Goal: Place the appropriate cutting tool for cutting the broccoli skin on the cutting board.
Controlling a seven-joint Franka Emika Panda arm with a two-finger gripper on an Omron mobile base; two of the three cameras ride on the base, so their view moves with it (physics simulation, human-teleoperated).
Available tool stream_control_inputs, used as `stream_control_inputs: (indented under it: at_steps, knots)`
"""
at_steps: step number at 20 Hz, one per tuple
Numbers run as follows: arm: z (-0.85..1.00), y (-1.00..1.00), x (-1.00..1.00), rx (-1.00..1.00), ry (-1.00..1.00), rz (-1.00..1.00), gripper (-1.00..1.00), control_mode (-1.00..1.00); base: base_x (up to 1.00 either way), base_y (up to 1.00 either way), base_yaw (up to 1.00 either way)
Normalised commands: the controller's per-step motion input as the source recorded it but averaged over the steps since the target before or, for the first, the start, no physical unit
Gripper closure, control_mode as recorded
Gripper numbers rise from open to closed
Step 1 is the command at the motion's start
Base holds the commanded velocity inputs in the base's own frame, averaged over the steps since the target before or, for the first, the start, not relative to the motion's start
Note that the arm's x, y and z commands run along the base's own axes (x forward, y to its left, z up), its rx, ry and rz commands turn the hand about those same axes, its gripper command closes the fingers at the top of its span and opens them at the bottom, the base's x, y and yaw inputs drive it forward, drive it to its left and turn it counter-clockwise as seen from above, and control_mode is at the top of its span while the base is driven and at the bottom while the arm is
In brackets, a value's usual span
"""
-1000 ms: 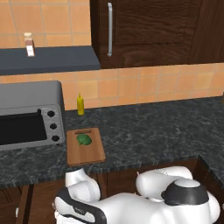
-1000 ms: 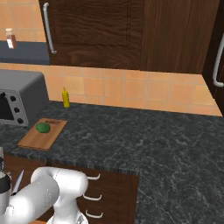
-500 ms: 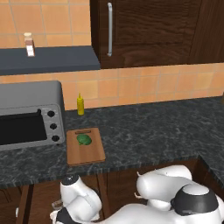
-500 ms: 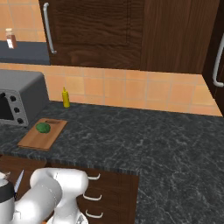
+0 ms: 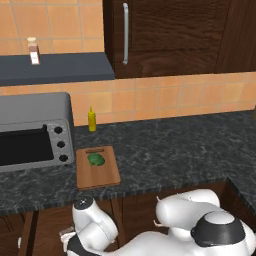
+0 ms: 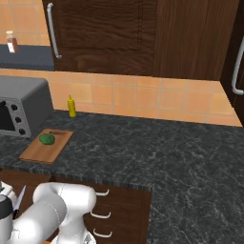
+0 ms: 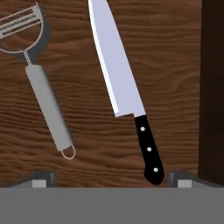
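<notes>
The cutting tool, a knife (image 7: 127,94) with a silver pointed blade and a black riveted handle, lies on a wooden drawer floor in the hand view. Its handle points toward my gripper (image 7: 113,179). The gripper is open, its fingertips (image 7: 41,178) set wide apart with nothing between them, and the handle's end lies near the right tip. Up on the counter, the light-brown cutting board (image 5: 100,175) (image 6: 40,151) carries the small green broccoli (image 5: 96,159) (image 6: 46,138).
A grey-handled peeler (image 7: 43,100) lies left of the knife. The drawer's dark wall (image 7: 212,87) runs along the right. A toaster oven (image 5: 30,132) stands left of the board and a yellow bottle (image 5: 92,120) (image 6: 71,106) behind it. Drawer fronts (image 6: 119,214) sit below the counter.
The arm has sunk a little lower in front of the counter. The gripper has stayed open; board and broccoli have not moved.
</notes>
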Motion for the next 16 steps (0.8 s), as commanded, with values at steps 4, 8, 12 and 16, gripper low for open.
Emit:
stream_control_inputs:
  at_steps: [4, 8, 12, 16]
  knots:
    - [-0.05, 0.0, 0.3, -0.13, 0.0, 0.0, -1.0, -1.0, 0.0, 0.0, 0.0]
    - [-0.2, -0.07, 0.02, -0.07, -0.01, 0.0, -1.0, -1.0, 0.0, 0.0, 0.0]
    - [-0.2, -0.14, 0.0, -0.01, 0.0, 0.0, -1.0, -1.0, 0.0, 0.0, 0.0]
    - [-0.31, -0.11, 0.01, -0.01, 0.0, 0.0, -1.0, -1.0, 0.0, 0.0, 0.0]
